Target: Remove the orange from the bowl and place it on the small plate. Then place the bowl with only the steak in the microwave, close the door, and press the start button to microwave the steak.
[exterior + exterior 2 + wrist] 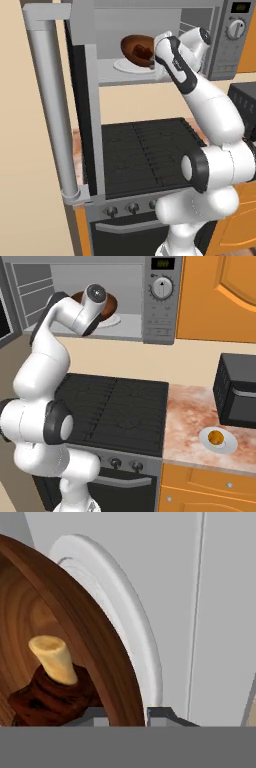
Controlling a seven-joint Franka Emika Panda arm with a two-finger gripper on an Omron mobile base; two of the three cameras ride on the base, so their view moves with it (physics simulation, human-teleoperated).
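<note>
The microwave (235, 45) stands with its door (50, 100) swung wide to the left. Inside it, my gripper (153, 59) is shut on the right rim of the dark-brown bowl (134, 47), which tilts just above the white glass turntable (125, 66). The steak (143, 52) lies in the bowl. In the hand view the bowl's rim (107, 657) runs between my fingertips, and the steak (47, 699) with a pale bone sits to its left. The orange (216, 437) rests on the small plate (204, 437) on the counter at the right.
A black stove top (120, 406) lies below the microwave, under my arm. A black toaster oven (239, 390) stands on the counter behind the small plate. Orange cabinets hang at the upper right. The microwave's dial panel (162, 288) is right of the cavity.
</note>
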